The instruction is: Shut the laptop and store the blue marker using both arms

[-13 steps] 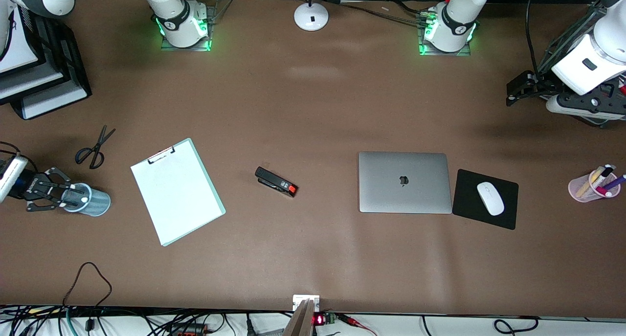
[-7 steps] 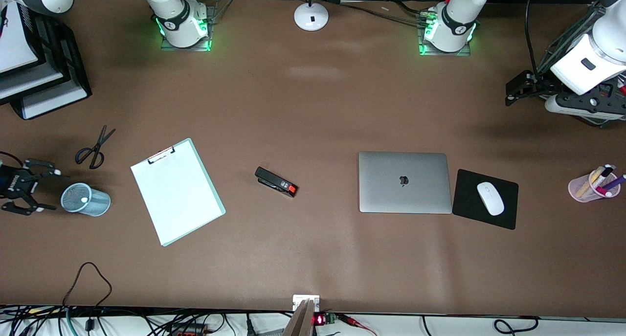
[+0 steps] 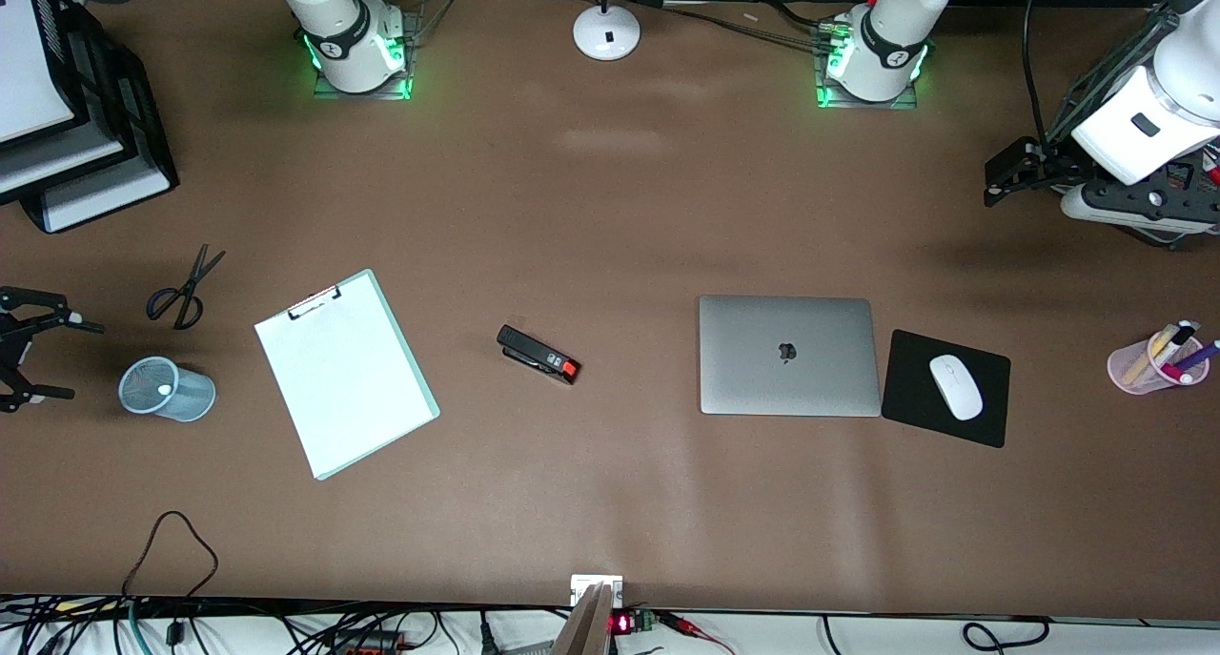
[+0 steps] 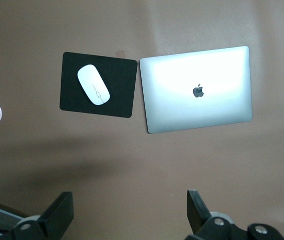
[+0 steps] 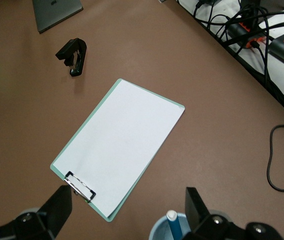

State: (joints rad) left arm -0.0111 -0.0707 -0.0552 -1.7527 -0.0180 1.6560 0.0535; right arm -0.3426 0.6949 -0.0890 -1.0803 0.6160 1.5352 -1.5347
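Left gripper (image 3: 1001, 173) raised near the left arm's end of the table, fingers spread, right gripper (image 3: 24, 350) at the right arm's end, jaws wide, empty

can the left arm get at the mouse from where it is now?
Probably yes. The left gripper hangs open over bare table near the laptop, and the mouse lies uncovered on its black pad with nothing between.

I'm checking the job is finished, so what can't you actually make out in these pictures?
- Blue marker: only its pale tip and upper shaft show in the right wrist view; the mesh cup hides the rest.
- Right gripper: cut off by the front view's edge.
- Left gripper: its fingers are partly hidden under the arm in the front view.
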